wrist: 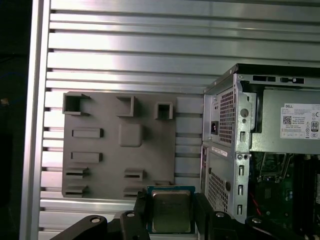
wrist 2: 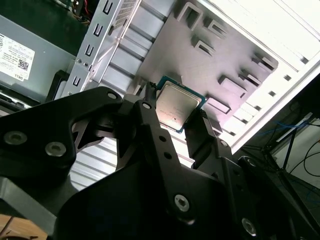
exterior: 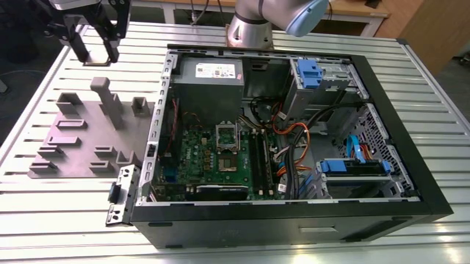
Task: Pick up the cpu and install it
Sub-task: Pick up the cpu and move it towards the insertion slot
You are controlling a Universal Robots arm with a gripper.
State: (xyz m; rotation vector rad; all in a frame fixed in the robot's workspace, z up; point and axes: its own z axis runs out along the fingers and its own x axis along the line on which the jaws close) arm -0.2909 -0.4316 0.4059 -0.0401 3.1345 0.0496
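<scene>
Cpu [wrist: 171, 210] sits clamped between the two fingers of the pincer [wrist: 171, 202], silvery top facing the cameras in both wrist views and edges pinched from two opposite sides. Pincer closed on it, held off the worktop [exterior: 66, 220]. Below and just beside it is the grey fixture plate [wrist: 100, 150]. The open computer case [exterior: 294, 225] is further out. The socket [exterior: 226, 140] on the board lies well apart, toward the exterior view's right of the pincer [exterior: 94, 52]. Single arm, cpu not yet seated.
</scene>
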